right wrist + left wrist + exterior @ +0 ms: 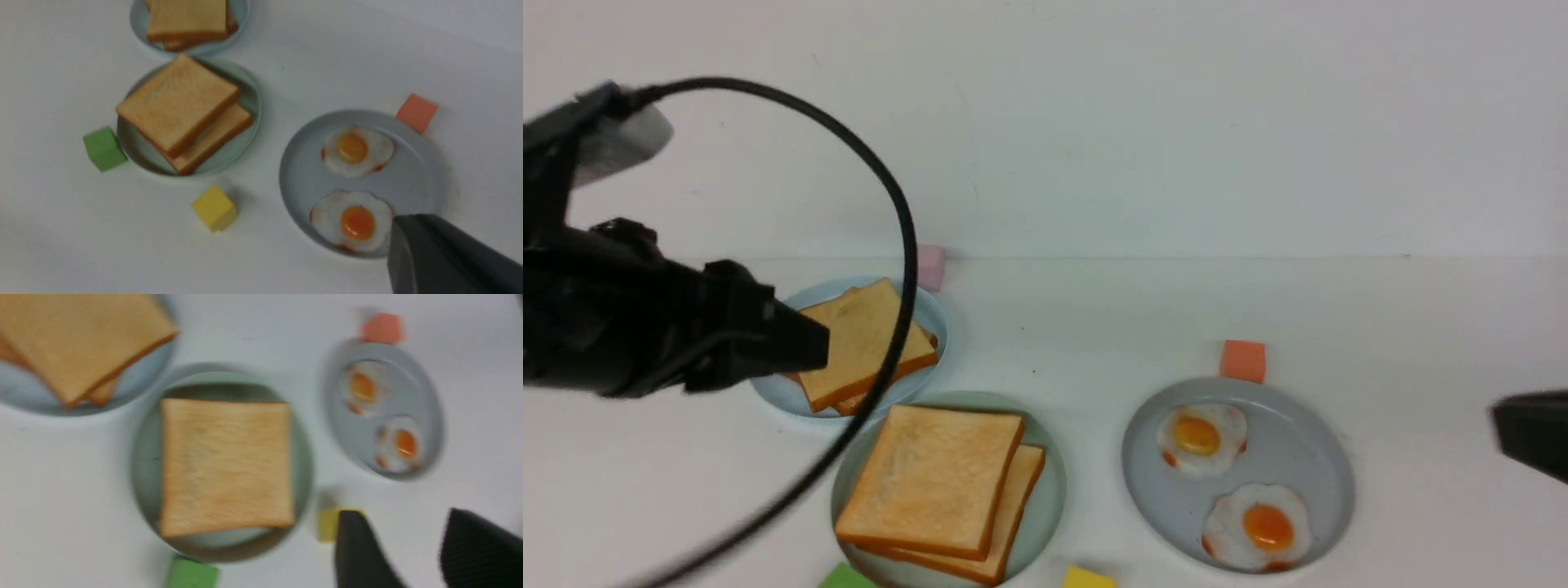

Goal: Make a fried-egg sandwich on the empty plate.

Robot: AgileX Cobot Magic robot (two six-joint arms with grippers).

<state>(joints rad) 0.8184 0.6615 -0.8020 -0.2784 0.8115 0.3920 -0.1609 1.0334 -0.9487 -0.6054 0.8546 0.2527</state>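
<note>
While the sandwich (931, 482) reads as two square, golden-brown toast slices with orange crusts, stacked slightly askew, whether an egg lies between them cannot be told. It rests on the round, smooth mint plate (1052, 490) at 6 o'clock on the white table (1380, 327).

At 10 o'clock from it, a smaller pale-blue plate (936, 314) carries more toast (866, 339). At 3 o'clock, a grey-blue plate (1307, 457) holds two glossy white eggs (1202, 437) (1258, 527) with orange yolks and ragged edges.

Small matte blocks lie around them: pink (929, 267) at 1 o'clock of the blue plate, orange (1242, 360) at 12 o'clock of the grey one, green (845, 576) and yellow (1088, 578) at 7 and 5 o'clock of the mint plate.

Left gripper (813, 347): raised, reaching in from 9 o'clock over the blue plate, a black cable (903, 220) looping above; its ribbed black fingers (359, 551) stand apart, empty. Right gripper (1507, 425): at the 3 o'clock edge, jaws closed into one dark wedge, holding nothing.
</note>
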